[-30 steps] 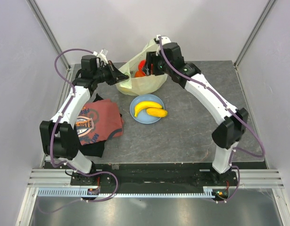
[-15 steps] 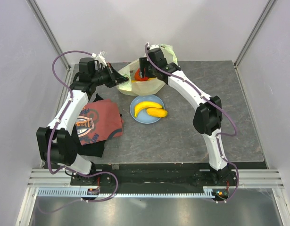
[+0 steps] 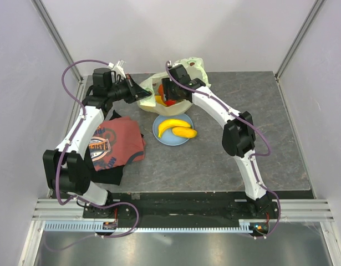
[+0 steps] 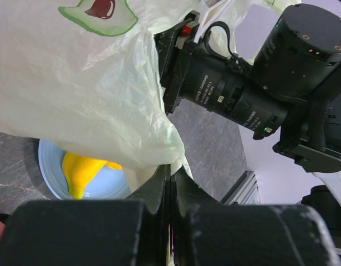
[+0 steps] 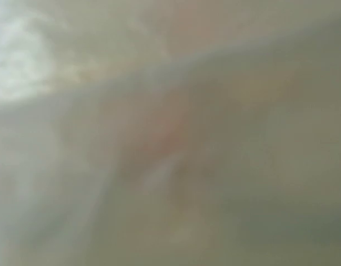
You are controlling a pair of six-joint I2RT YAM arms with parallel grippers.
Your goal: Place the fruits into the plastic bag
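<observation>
The pale yellow-green plastic bag sits at the back of the table, its mouth held open. My left gripper is shut on the bag's left edge; in the left wrist view the jaws pinch the thin plastic. My right gripper reaches down into the bag's mouth, its fingers hidden. The right wrist view is only blurred plastic. A red-orange fruit shows inside the bag. A yellow banana and an oval yellow fruit lie on the blue plate, also in the left wrist view.
A red printed T-shirt lies over dark cloth at the left, under my left arm. The right arm's wrist is close in front of the left gripper. Grey walls and frame posts enclose the table.
My right arm has swung left and down into the bag's mouth, and the bag has sagged with it. The left gripper has kept its hold. The banana and the oval fruit have not moved.
</observation>
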